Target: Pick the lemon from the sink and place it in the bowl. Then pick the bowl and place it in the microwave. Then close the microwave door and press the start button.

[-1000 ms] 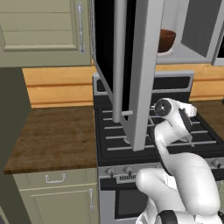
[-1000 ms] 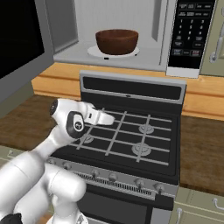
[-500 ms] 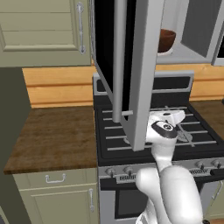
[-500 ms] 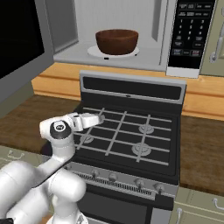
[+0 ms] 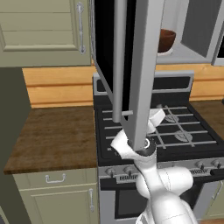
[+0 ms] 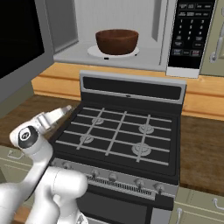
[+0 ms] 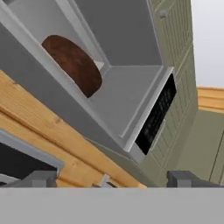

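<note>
The reddish-brown bowl (image 6: 117, 40) rests on the white plate inside the open microwave (image 6: 131, 59) above the stove; it also shows as the bowl (image 5: 167, 40) and the bowl (image 7: 75, 65). The lemon and the sink are out of view. The microwave door (image 5: 142, 65) stands swung wide open toward me, with its black glass (image 6: 19, 41) at the left. My gripper (image 6: 65, 109) hangs low over the stove's left front, far below the bowl, open and empty. In the hand view the gripper (image 7: 111, 180) points up at the microwave, its fingertips (image 7: 38, 178) spread wide.
A black gas stove (image 6: 118, 135) lies under the microwave. Brown wooden counters flank it (image 5: 57, 135) (image 6: 203, 148). The microwave's control panel (image 6: 189, 33) is on the right. Beige cabinets (image 5: 39, 30) hang at the upper left. The open door's edge hides part of my hand (image 5: 156, 116).
My arm has swung left and lower, carrying the hand from over the stove's middle to its left front corner, beneath the open door. The jaws have stayed open and the bowl has not moved.
</note>
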